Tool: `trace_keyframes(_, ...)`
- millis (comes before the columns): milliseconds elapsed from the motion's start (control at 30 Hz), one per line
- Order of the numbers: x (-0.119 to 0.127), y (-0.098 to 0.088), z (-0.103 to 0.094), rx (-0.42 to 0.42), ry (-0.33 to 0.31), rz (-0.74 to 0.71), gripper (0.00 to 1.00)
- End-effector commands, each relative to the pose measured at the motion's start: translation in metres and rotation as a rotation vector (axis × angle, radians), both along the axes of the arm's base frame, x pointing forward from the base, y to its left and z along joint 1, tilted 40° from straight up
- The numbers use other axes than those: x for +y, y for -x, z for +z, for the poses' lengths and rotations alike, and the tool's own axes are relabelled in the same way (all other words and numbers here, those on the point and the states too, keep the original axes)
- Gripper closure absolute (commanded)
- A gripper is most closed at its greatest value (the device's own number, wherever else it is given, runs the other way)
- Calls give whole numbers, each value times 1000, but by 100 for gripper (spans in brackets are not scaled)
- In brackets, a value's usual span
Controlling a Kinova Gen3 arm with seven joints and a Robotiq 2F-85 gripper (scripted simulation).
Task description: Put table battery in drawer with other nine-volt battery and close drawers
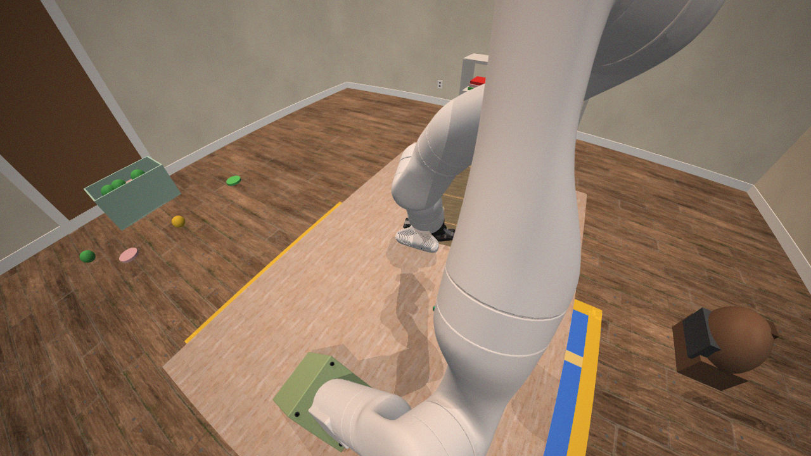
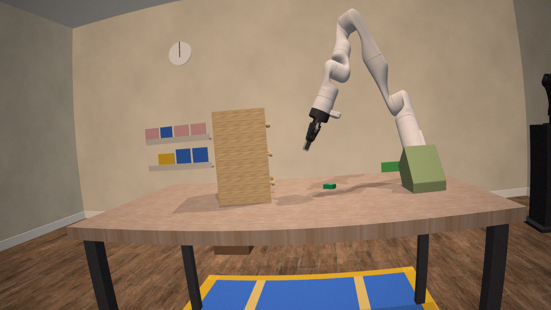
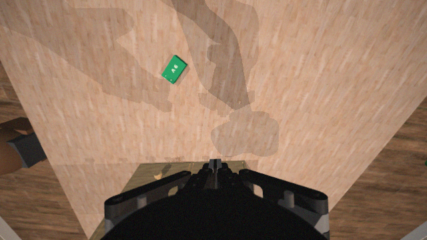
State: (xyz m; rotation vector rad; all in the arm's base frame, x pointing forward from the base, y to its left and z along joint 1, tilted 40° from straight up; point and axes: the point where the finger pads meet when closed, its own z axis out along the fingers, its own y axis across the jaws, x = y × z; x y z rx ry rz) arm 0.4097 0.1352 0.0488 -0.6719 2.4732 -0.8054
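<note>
1. You had the gripper [image 1: 445,232] [image 2: 306,145] [image 3: 215,167] fully shut, its fingertips together with nothing between them. It hung above the bench [image 1: 317,283] [image 2: 346,208] [image 3: 317,83], slanted so that the tips aimed down toward the chest [image 1: 455,206] [image 2: 242,158] [image 3: 143,177]. That slant probably suited work at the drawer fronts better than a grasp from straight above.

2. Your loose nine-volt battery [image 2: 329,186] [image 3: 174,69] lay flat on the bench, between the chest and the green arm mount [image 1: 306,385] [image 2: 423,169], touching neither. Its broad, lettered face was up, so it sat steadily; its narrower sides would likely have given you the easier grip.

3. The chest stood upright, its knobs [image 2: 269,153] [image 3: 157,175] facing the battery's side of the bench. That gave you room to draw a drawer out, though the battery might have needed lifting over its front wall.

4. You could see no drawer jutting out in the exterior view, and you could not tell which one held the matching battery. Finding and opening it seemed the step in hand, with the placing not yet done.

5. Closed fingers kept your approach slim, but a knob would have needed them parted. A short, level pull looked wise, since these loose trays could droop and a hard tug might shift the chest.
</note>
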Motion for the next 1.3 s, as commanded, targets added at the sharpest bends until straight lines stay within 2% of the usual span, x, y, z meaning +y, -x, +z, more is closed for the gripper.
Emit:
trace_keyframes(0,-1,3,-7,-22,-9,21,100)
trace_keyframes(800,-9,-10,-20,-105,-40,95,100)
trace_keyframes(1267,-12,-26,-31,-202,-81,179,100)
